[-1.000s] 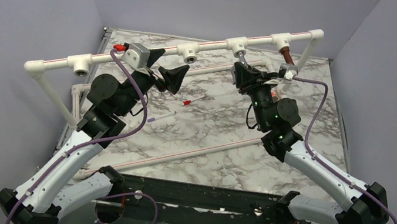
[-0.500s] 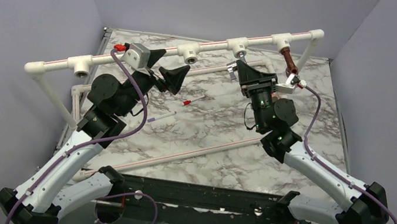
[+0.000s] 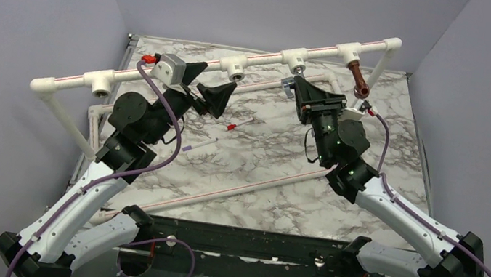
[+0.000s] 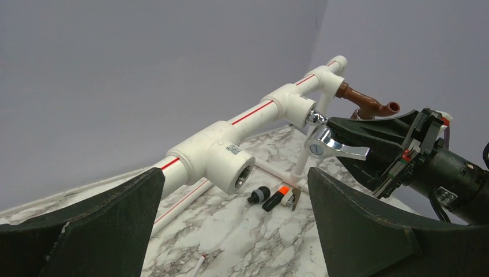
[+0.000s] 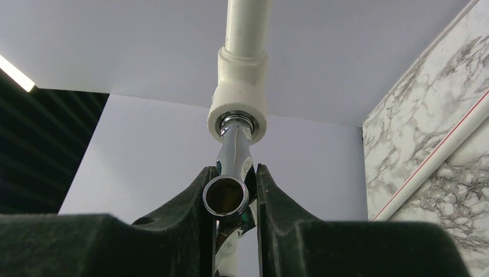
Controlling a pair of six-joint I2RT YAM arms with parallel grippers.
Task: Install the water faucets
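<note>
Rolled since a second ago, my right gripper (image 5: 233, 180) stays clenched on the chrome faucet (image 5: 226, 199), its thread in the tee socket (image 5: 239, 107) just beyond my fingers (image 5: 187, 202). Screwing-in step, I judge; next likely release, rewind, regrip. My left gripper (image 4: 233, 179) hangs released.

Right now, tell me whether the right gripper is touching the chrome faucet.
Touching. The right wrist view shows the right gripper clamped on the chrome faucet, both fingers pressed against its spout with no gap.
</note>
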